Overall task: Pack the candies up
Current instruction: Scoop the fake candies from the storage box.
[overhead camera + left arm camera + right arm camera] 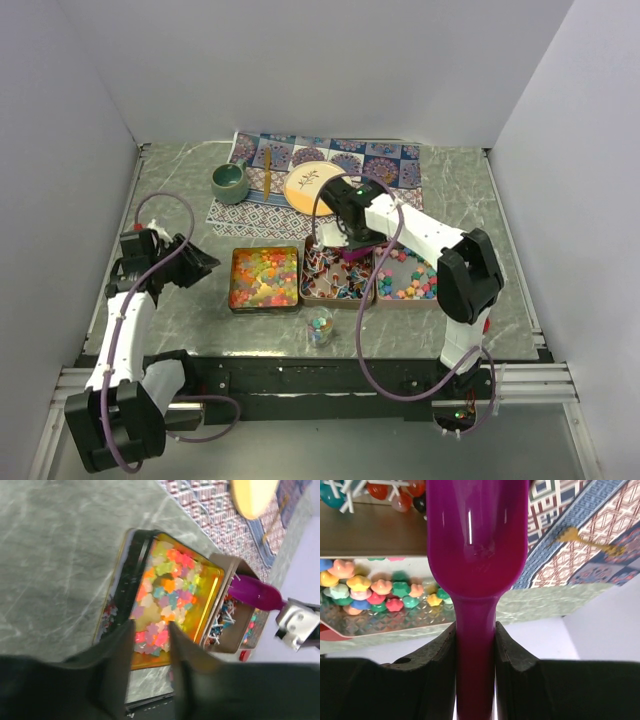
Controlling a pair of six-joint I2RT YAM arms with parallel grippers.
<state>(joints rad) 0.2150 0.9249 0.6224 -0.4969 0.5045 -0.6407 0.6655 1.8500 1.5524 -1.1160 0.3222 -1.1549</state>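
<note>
The candies (264,277) lie in three tins (231,280) side by side on the table (180,180). The right arm reaches forward over the middle one, with the right pincer (475,630) clamped on a purple scoop (477,540). The left arm is bent at the left, and the left pincer (151,627) is narrowly parted, empty, facing the leftmost tin.

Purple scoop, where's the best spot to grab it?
Grab the purple scoop by its narrow handle, coming from the handle's end with a finger on each side, just as the right gripper does. The bowl flares too wide and rounded for the fingers.
</note>
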